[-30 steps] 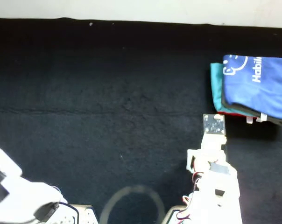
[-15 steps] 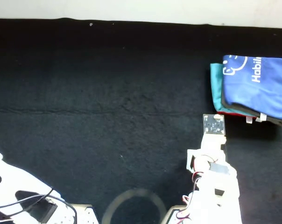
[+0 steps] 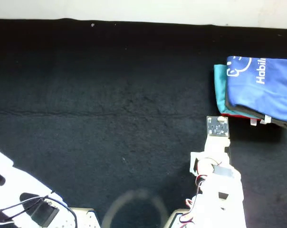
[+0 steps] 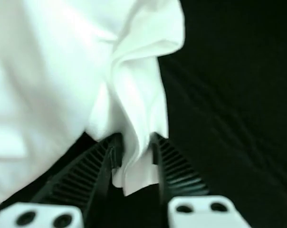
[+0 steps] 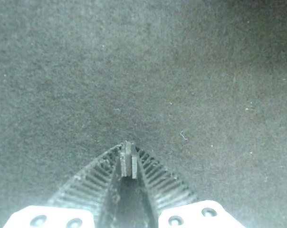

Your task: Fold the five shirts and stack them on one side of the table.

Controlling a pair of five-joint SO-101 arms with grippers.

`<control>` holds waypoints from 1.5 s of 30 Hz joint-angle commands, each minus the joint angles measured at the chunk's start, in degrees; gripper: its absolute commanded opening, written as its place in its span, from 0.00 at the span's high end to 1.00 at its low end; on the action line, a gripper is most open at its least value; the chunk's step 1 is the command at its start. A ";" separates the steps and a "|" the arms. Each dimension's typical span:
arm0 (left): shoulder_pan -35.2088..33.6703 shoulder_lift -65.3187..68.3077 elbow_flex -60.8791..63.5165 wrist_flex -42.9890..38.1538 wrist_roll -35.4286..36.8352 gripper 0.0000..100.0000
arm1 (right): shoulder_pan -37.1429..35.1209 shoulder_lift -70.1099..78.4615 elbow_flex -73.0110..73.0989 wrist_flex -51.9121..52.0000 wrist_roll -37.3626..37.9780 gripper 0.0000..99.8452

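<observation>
A black cloth covers the table (image 3: 110, 95). A white shirt (image 4: 62, 71) hangs bunched across the left wrist frame's upper left, one fold pinched in the left gripper (image 4: 134, 152). The folded stack (image 3: 257, 90), blue on top, lies at the right edge. Just below its lower-left corner, the right gripper (image 5: 128, 159) is closed tight and empty.

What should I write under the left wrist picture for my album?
The left gripper pinches a fold of a white shirt over the black table.
</observation>
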 commanded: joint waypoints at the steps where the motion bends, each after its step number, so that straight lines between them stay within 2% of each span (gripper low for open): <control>1: 3.12 -3.65 -0.84 4.31 -0.53 1.00 | 0.04 -0.57 0.04 -1.27 -0.26 0.99; 14: 18.68 -23.69 -0.84 20.57 -0.09 0.99 | 0.04 -0.57 0.04 -1.27 -0.18 0.99; 24: 29.32 -43.65 -0.75 21.01 0.18 0.99 | 0.04 -0.57 0.04 -1.36 -0.18 0.99; 27: 33.36 -50.77 -0.66 21.01 3.69 0.99 | 0.04 -0.57 0.04 -1.36 -0.18 0.99; 39: 58.42 -70.55 -0.57 21.01 5.19 0.99 | 0.04 -0.31 0.04 -1.89 -0.18 0.99; 42: 61.41 -73.36 4.70 21.01 5.19 0.99 | 0.04 -0.31 0.04 -1.89 -0.18 0.99; 45: 61.32 -74.42 16.40 21.01 5.19 0.99 | 0.04 -0.31 0.04 -1.89 -0.18 0.99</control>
